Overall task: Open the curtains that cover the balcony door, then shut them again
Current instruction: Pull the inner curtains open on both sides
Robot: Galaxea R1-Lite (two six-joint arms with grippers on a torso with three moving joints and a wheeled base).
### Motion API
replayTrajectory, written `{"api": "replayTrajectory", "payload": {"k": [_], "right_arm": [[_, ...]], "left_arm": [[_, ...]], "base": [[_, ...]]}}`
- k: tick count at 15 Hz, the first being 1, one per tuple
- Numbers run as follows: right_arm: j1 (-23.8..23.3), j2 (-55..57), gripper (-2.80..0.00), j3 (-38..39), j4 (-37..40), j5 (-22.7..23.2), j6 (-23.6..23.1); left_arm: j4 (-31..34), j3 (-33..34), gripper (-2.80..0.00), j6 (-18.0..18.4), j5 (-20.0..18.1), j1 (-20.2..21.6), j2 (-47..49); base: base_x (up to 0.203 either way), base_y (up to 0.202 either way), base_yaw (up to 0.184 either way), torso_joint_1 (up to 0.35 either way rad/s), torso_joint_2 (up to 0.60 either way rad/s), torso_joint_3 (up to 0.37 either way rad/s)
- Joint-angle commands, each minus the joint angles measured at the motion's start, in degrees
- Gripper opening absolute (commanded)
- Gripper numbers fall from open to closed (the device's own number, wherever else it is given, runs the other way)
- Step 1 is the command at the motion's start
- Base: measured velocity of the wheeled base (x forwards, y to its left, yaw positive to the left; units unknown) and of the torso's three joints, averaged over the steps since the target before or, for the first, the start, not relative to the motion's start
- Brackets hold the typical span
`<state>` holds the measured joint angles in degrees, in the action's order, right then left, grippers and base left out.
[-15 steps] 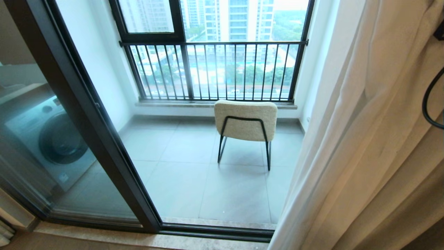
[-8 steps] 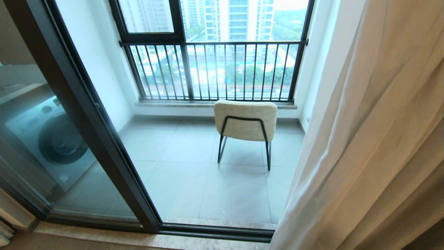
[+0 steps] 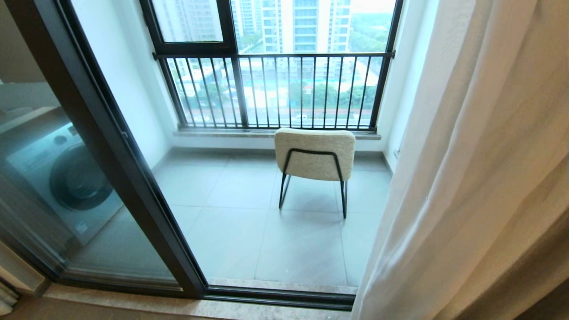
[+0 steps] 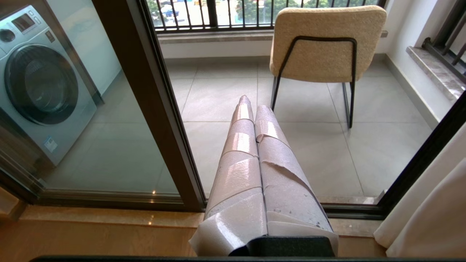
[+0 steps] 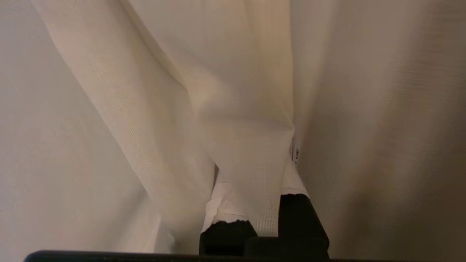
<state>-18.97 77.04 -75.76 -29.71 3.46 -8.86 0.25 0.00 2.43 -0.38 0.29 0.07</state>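
We see the curtains bunched at the right side of the balcony door, with the glass and the opening past the dark frame uncovered, so we judge the opening half done and the closing half ahead. Our right end effector is clenched on a fold of the sheer white fabric, which runs between its taped fingers. Our left end effector hangs clenched and empty in front of the door, holding nothing.

The main risk we see is the thin fold sliding out of the pinch when we pull it back across the door, since sheer cloth is slippery and only a narrow pleat is caught. A hard sideways tug could strain the fabric or jam it where it hangs, which we cannot see. The beige drape beside the sheer panel may stay behind, leaving the door only half covered. The chair stands well beyond the door and poses no obstacle.
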Motion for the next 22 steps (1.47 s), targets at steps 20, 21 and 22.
{"api": "replayTrajectory", "payload": {"k": [20, 21, 22], "right_arm": [[-30.4, 9.5, -2.80, -1.9, 1.5, -0.1, 7.1], [-31.6, 10.7, -2.80, -2.8, 1.4, -0.1, 7.6], [-32.9, 11.8, -2.80, -3.4, 1.4, -0.1, 7.7]], "left_arm": [[0.0, 0.0, -2.80, 0.0, -0.1, 0.0, 0.0], [0.0, 0.0, -2.80, 0.0, 0.0, 0.1, 0.0], [0.0, 0.0, -2.80, 0.0, 0.0, 0.1, 0.0]], "base": [[0.000, 0.000, 0.000, 0.000, 0.00, 0.000], [0.000, 0.000, 0.000, 0.000, 0.00, 0.000], [0.000, 0.000, 0.000, 0.000, 0.00, 0.000]]}}
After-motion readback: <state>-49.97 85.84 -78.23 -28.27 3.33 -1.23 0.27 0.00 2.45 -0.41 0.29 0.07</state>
